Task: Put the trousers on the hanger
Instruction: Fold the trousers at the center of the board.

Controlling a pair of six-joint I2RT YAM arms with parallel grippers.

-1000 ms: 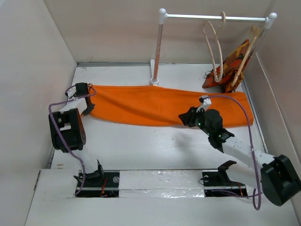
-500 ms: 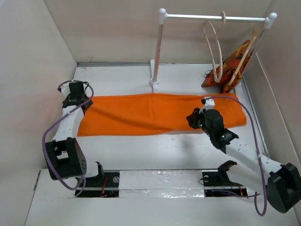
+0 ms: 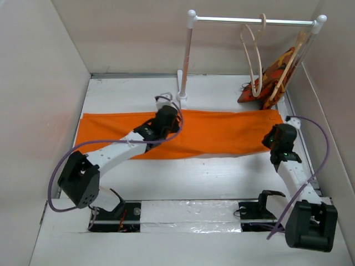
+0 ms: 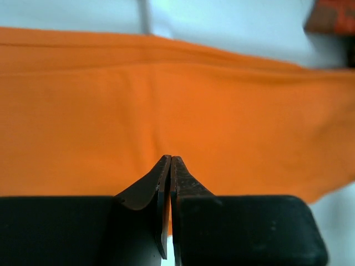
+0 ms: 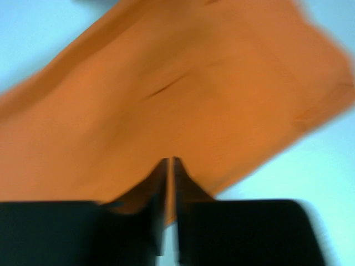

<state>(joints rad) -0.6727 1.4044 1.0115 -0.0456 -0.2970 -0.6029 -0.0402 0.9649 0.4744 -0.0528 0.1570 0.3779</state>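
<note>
The orange trousers [image 3: 222,132] lie flat and stretched across the table, left to right. They fill the left wrist view [image 4: 194,105] and the right wrist view [image 5: 166,83]. The pale wooden hanger [image 3: 253,61] hangs empty from the rail at the back right. My left gripper [image 3: 171,116] is shut and empty over the middle of the trousers, near their far edge; its tips [image 4: 170,159] meet well above the cloth. My right gripper [image 3: 270,137] is shut and empty at the trousers' right end [image 5: 171,160]; that view is blurred.
A white rail stand has its post [image 3: 186,55] and foot [image 3: 182,97] just behind the trousers. A second hanger with a camouflage garment [image 3: 273,75] hangs at the rail's right end, also showing in the left wrist view [image 4: 333,14]. Side walls close in left and right.
My left gripper has swung from the trousers' left end to their middle. My right gripper has moved right to their right end. The trousers have shifted left and lie flatter.
</note>
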